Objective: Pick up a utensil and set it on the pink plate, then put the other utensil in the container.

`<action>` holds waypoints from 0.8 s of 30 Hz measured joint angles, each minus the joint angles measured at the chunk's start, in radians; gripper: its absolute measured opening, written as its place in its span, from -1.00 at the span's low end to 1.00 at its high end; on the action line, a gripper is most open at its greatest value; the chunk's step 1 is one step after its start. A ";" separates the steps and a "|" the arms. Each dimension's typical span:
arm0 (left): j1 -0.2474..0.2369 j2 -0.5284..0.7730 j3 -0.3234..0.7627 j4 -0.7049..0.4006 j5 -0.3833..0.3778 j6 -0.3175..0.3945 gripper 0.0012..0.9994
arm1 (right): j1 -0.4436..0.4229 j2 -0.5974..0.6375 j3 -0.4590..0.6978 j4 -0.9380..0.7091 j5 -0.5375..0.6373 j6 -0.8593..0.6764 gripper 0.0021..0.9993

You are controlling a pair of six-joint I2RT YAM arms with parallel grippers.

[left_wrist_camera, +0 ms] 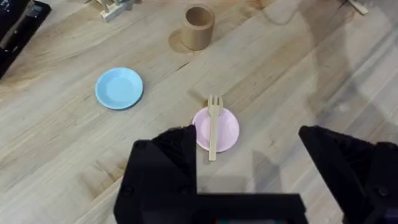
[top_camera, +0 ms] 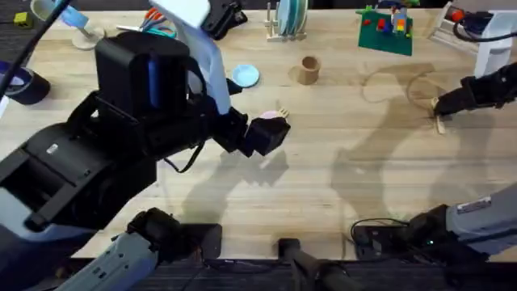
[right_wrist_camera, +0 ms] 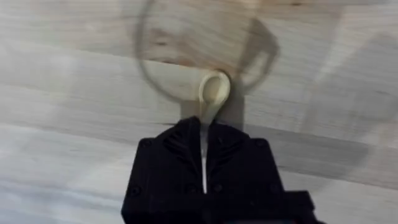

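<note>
We saw the right gripper [right_wrist_camera: 204,163] down at the table [top_camera: 339,194] on the far right, its black fingers [right_wrist_camera: 174,155] pinched together on the handle of the pale spoon-ended utensil [right_wrist_camera: 213,93], whose rounded end lay on the wood. The left gripper [left_wrist_camera: 249,168] hung above the middle of the table with its jaws spread wide and holding nothing. Below it the fork [left_wrist_camera: 213,127] lay across the pink plate [left_wrist_camera: 225,130]. Farther off stood the container [left_wrist_camera: 199,27], with the blue plate [left_wrist_camera: 119,88] to its left.
</note>
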 joint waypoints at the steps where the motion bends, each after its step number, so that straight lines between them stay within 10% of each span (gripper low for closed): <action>1: 0.000 0.000 0.000 0.000 0.000 0.000 0.99 | 0.000 -0.010 -0.007 -0.004 -0.016 0.000 -0.95; 24: 0.000 0.000 0.000 0.000 0.000 0.000 0.99 | 0.000 -0.326 -0.017 -0.029 -0.684 -0.018 -0.95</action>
